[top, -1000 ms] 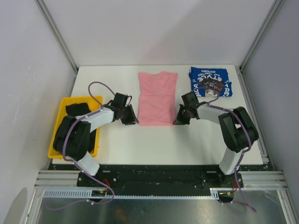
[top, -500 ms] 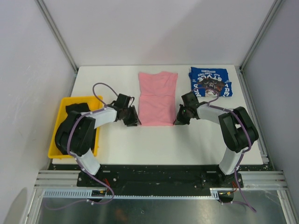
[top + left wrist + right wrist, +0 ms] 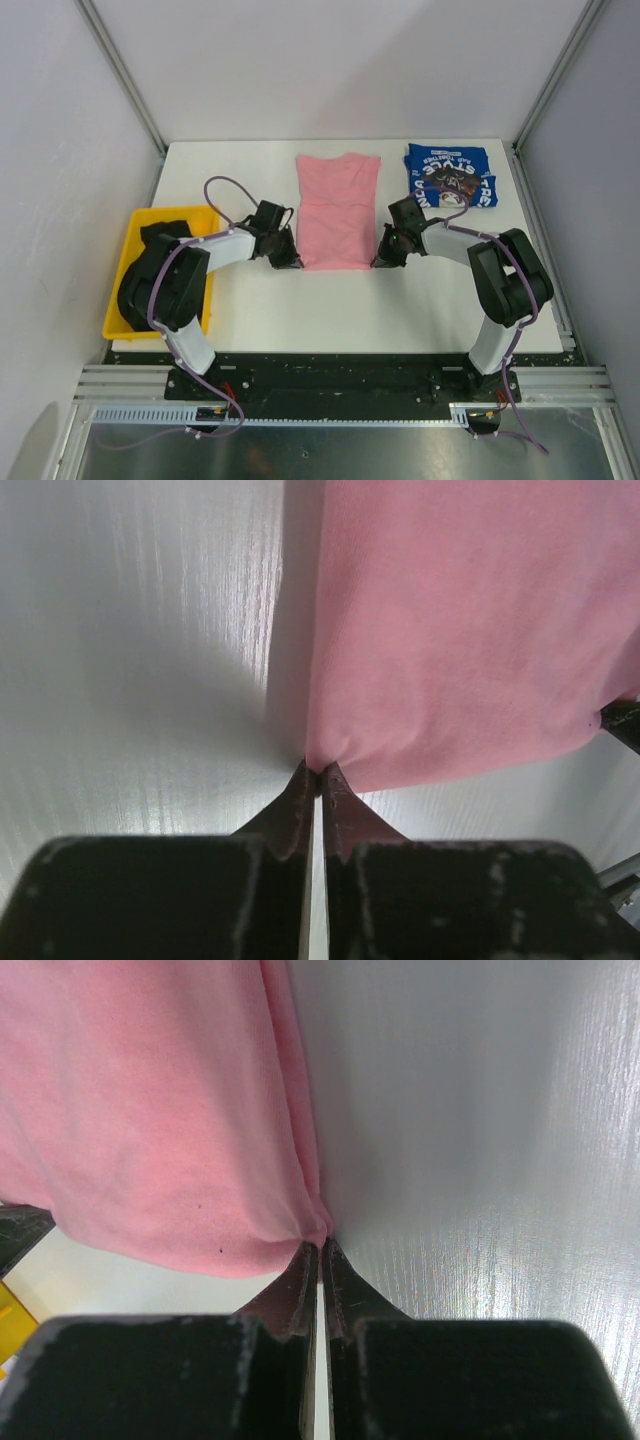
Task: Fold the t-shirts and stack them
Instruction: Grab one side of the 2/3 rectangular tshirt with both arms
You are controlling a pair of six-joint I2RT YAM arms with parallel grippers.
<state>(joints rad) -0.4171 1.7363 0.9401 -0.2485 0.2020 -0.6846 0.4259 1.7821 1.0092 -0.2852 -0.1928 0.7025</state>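
Both grippers pinched shut on the near corners of the pink tee.
Left gripper (image 3: 319, 772): jaws closed, tips clamping the near-left corner of the pink tee (image 3: 337, 205), cloth puckered at the tips. Right gripper (image 3: 320, 1247): same on the near-right corner, jaws closed on the hem. Both sit low at the table (image 3: 330, 310). Pink tee lies flat mid-table, folded narrow, running from the grippers toward the far edge, between the two arms. At the table's left edge, yellow bin (image 3: 122, 300) with black tees (image 3: 165, 235) spread along most of its length, partly hidden by the left arm. Far right, blue tee (image 3: 450, 177), folded, print up, near the far-right corner, apart from the pink one.
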